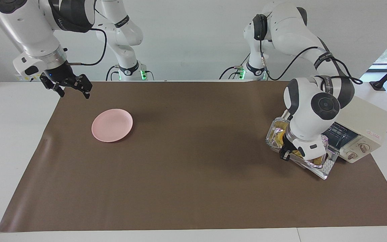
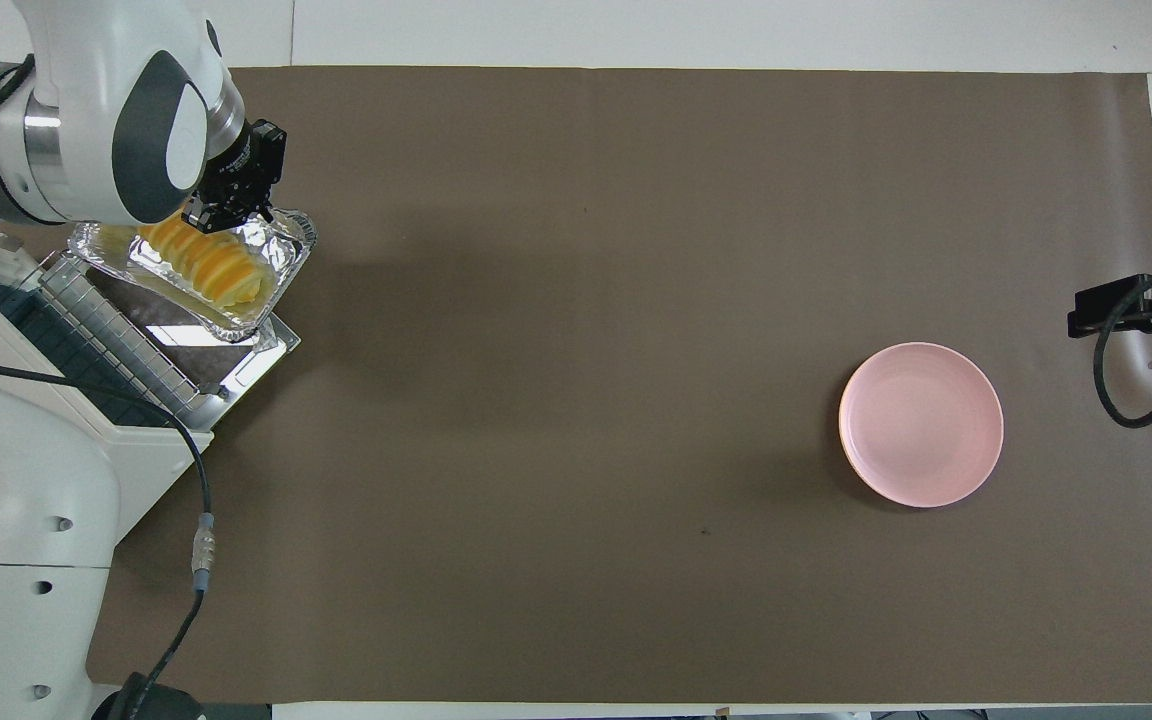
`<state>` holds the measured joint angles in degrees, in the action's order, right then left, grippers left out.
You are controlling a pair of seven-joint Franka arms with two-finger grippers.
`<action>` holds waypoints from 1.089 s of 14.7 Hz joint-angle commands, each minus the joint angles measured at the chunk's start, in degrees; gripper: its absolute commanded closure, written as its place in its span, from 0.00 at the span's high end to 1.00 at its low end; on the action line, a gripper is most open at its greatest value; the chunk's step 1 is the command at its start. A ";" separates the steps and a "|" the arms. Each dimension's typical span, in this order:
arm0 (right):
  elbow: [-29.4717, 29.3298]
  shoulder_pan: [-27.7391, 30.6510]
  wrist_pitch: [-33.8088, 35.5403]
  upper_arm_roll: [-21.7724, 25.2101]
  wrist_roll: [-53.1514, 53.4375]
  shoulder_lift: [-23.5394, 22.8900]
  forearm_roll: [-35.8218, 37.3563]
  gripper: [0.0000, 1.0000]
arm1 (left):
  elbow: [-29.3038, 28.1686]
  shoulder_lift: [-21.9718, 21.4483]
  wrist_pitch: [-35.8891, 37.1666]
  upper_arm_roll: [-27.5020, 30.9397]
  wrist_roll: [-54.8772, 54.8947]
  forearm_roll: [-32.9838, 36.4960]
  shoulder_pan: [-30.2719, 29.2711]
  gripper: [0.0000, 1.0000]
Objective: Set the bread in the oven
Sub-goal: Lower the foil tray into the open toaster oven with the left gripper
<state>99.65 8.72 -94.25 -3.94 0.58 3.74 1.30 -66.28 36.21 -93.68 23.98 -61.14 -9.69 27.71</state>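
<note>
Left arm reaching out from its base, elbow raised, forearm bent down steeply, wrist angled low. Left gripper (image 2: 228, 207) clamped tight, fingertips together. Right arm waiting at its own end, wrist tipped down. Right gripper (image 1: 68, 88) hanging in the air, fingers (image 1: 86, 92) spread wide, holding nothing.

Little can be read. The strap (image 1: 327, 84) round the left arm's forearm carries white lettering, too small to make out. The right arm's dark band (image 1: 60, 23) bears white letters, also unreadable. The oven (image 1: 370, 124) has a small red mark near its upper corner, its wording illegible.
</note>
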 commanded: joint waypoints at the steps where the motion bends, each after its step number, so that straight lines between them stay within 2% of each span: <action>1: 0.11 0.77 0.47 -0.72 0.47 0.30 0.55 1.00 | -2.18 -1.67 0.78 0.27 3.03 -0.51 -1.60 0.00; 9: 0.11 0.77 0.47 -0.72 0.47 0.30 0.55 1.00 | -9.04 -4.57 -0.71 1.06 11.38 -0.33 -3.28 0.00; 16: 0.11 0.68 0.47 -0.72 0.47 0.30 0.55 1.00 | -11.42 -4.83 -1.51 5.54 20.43 -0.24 -3.36 0.00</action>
<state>99.65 8.72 -94.25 -3.94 0.58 3.74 1.30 -74.54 33.58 -93.81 28.39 -43.42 -9.69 23.72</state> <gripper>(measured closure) 0.000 0.982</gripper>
